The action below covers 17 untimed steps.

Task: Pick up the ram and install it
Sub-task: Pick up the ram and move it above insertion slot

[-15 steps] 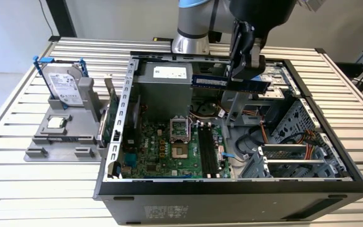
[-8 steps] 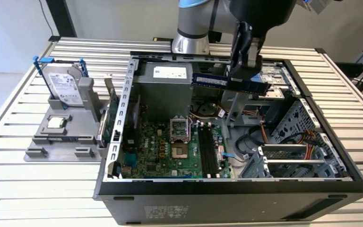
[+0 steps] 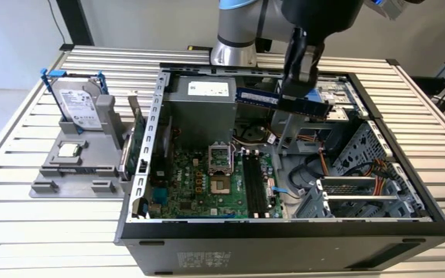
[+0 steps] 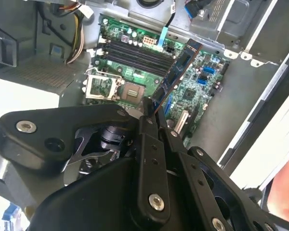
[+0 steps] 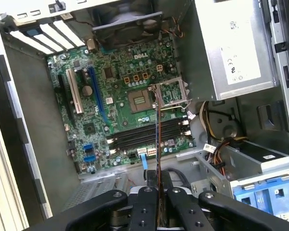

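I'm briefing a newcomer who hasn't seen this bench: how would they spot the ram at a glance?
Start at the open computer case in the middle of the slatted table. Above it, the black gripper is clamped on the ram. Unlike the broad green motherboard lying flat below, it is a long, narrow dark stick held in the air.

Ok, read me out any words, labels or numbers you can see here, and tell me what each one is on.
Nothing reads clearly enough to quote.
power supply: pale label, print too small.
hard drive: label, print too small.
ram, held in the gripper: pale label, unreadable.
motherboard: white markings, too small.
case: front sticker, too small.
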Available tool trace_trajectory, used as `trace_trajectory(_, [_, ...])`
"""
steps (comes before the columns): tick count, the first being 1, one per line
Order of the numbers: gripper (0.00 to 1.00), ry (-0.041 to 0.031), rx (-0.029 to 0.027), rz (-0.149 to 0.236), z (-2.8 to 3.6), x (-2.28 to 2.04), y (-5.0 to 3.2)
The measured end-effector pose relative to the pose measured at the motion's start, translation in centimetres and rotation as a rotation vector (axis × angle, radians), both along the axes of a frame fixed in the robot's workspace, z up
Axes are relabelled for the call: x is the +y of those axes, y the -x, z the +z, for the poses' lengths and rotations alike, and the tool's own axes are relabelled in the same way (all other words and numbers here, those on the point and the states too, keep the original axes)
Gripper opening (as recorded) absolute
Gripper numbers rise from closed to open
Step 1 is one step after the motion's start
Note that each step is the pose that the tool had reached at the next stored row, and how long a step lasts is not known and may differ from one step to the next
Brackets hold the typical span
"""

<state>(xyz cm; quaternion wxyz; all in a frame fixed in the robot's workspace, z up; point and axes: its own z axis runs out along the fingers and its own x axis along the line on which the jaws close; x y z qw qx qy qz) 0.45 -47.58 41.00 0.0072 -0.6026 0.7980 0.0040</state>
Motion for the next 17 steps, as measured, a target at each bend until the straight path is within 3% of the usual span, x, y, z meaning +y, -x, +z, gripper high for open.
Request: trace_trajectory(17, [0.0,0.0001,0.0,-0.219,0.0,0.0,0.0])
